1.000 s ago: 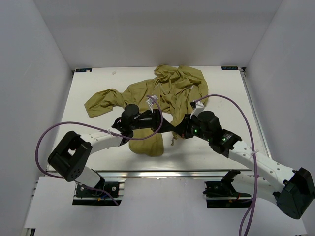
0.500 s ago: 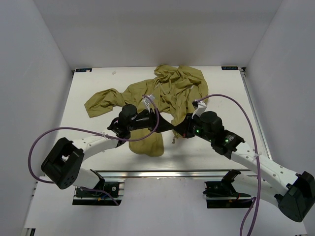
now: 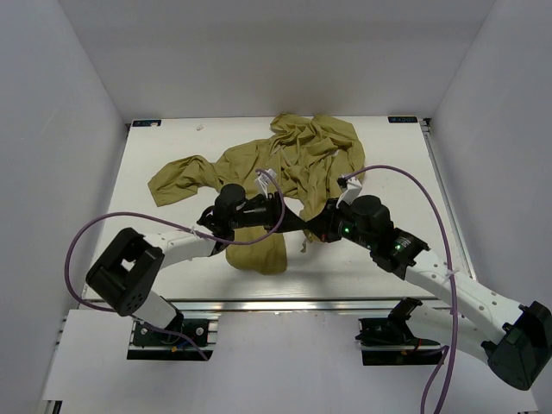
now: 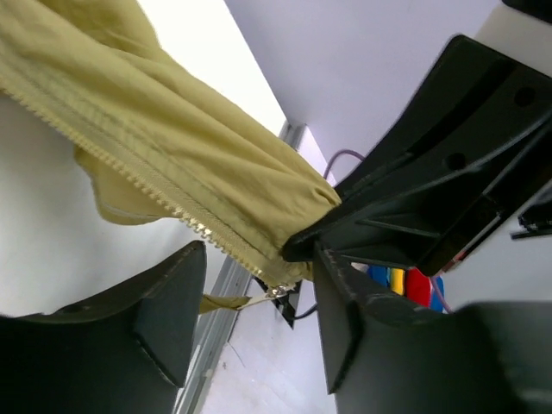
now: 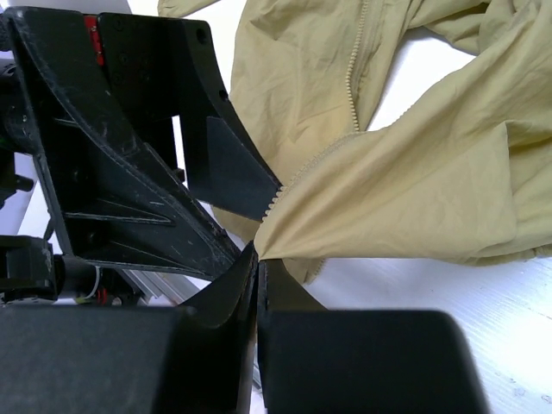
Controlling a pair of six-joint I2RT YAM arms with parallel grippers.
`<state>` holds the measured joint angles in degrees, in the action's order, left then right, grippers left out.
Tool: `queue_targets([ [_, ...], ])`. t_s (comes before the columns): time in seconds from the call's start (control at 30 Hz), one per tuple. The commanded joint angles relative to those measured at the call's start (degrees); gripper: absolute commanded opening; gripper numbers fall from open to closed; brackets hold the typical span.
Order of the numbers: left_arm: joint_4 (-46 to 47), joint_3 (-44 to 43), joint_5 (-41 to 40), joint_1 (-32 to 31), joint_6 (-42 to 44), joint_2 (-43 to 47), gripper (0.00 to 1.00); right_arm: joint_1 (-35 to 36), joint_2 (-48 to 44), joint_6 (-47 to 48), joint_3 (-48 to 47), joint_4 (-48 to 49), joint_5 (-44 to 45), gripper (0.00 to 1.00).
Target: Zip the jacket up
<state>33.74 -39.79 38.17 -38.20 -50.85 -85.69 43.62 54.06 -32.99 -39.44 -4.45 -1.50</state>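
- You've got the jacket (image 3: 293, 159) crumpled over the far-middle of the flat white table (image 3: 388, 250). It's thin, wrinkled olive-mustard fabric. One sleeve trails left and a loose flap hangs toward the near edge.
- Zipper teeth (image 4: 129, 172): a fine pale toothed row stitched along the fabric edge, running diagonally through the left wrist view. At its lower end is a small shiny piece (image 4: 276, 293) with a yellowish tab; it looks like the slider, but it's too small to be sure.
- Both grippers are matte black hard plastic with ribbed, angular bodies and wedge-shaped fingers.
- Left arm: it reaches in from its base with the forearm well above the table and the wrist pointing right toward centre. A purple cable (image 3: 73, 259) loops out beside it.
- Right arm: it reaches in from the right with the wrist pointing left. The two grippers meet nose to nose over the jacket's lower front.
- Left gripper (image 4: 259, 267): fingers spread, with a clear gap between them. The zipper edge runs across that gap. One finger (image 5: 233, 168) sits just beside the teeth; you can't tell whether it touches them.
- Right gripper (image 5: 257, 259): fingers pressed together, pinching a bunched fold of the jacket right at the zipper edge. The fabric fans out taut from the tips.
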Motion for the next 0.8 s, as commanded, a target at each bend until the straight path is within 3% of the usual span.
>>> queue_targets([
  [0.0,7.6,-1.6,4.3,0.1,-3.9,-2.0,0.61,0.0,-0.9,0.1,-0.3,3.2,-0.4,0.0],
  [0.13,12.4,-1.9,6.4,0.1,-6.6,-3.8,0.44,0.0,-0.7,-0.1,0.0,3.1,-0.2,0.0],
  [0.27,13.5,-1.5,6.0,0.2,-7.2,-3.3,0.18,0.0,-0.8,-0.1,0.0,2.5,0.6,0.0],
  [0.37,12.8,-1.2,5.0,0.2,-6.5,-2.1,0.04,0.0,-1.1,0.0,0.0,1.9,1.0,0.0],
  [0.53,11.7,-0.6,3.2,0.2,-4.8,-0.4,0.0,0.0,-1.8,-0.3,-0.1,0.8,1.1,0.0],
  [0.57,11.4,-0.6,2.8,0.2,-4.6,-0.3,0.0,0.0,-1.9,-0.4,0.0,0.5,1.1,0.03],
  [0.67,10.8,-0.6,2.6,0.2,-3.7,0.2,0.0,0.0,-3.1,-0.5,0.4,-0.2,0.2,0.22],
  [0.7,10.9,-0.7,2.9,0.2,-3.5,0.3,0.0,0.0,-3.4,-0.4,0.6,-0.4,-0.1,0.34],
  [0.77,10.9,-0.7,3.0,0.2,-3.2,0.4,0.0,0.0,-4.2,-0.3,1.5,-0.8,-0.3,0.44],
])
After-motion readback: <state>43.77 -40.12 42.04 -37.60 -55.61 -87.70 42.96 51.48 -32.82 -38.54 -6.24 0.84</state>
